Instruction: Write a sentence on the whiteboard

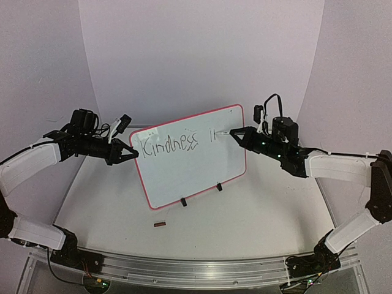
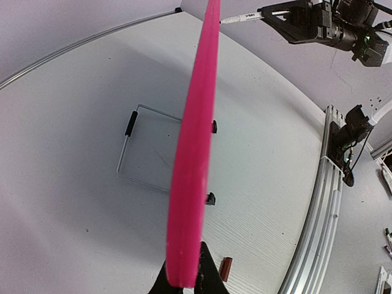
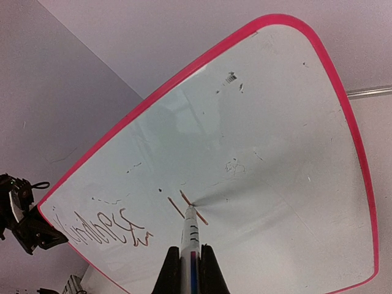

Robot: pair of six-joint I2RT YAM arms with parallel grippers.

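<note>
Clamping onto the left edge of the whiteboard (image 1: 190,168), the left gripper (image 1: 131,154) has its jaws pressed shut on the red rim. In the left wrist view, one dark finger sits on each face of the board. The right gripper (image 1: 237,132) is clenched on a marker (image 3: 190,236), which lies lengthwise between the two fingers with its tip pointing forward. That tip touches the white surface in the upper right part of the board, at the second of two short slanted strokes (image 3: 184,205).

The sentence (image 1: 168,145) so far reads "Kindness" in thin, uneven dark letters. It runs from near the left gripper across the upper left of the board, and the two strokes come just after it.

The whiteboard stands leaning back on two small black clip feet (image 1: 183,202) on the white table (image 1: 104,208), about midway between the two arms. In the top view its right end sits higher than its left. A thin wire stand (image 2: 142,147) with a black sleeve shows behind the board in the left wrist view.

A small reddish-brown object (image 1: 160,224) lies on the table in front of the board's lower left corner, apart from it. A metal rail (image 1: 196,269) runs along the table's near edge, where both arm bases sit.
</note>
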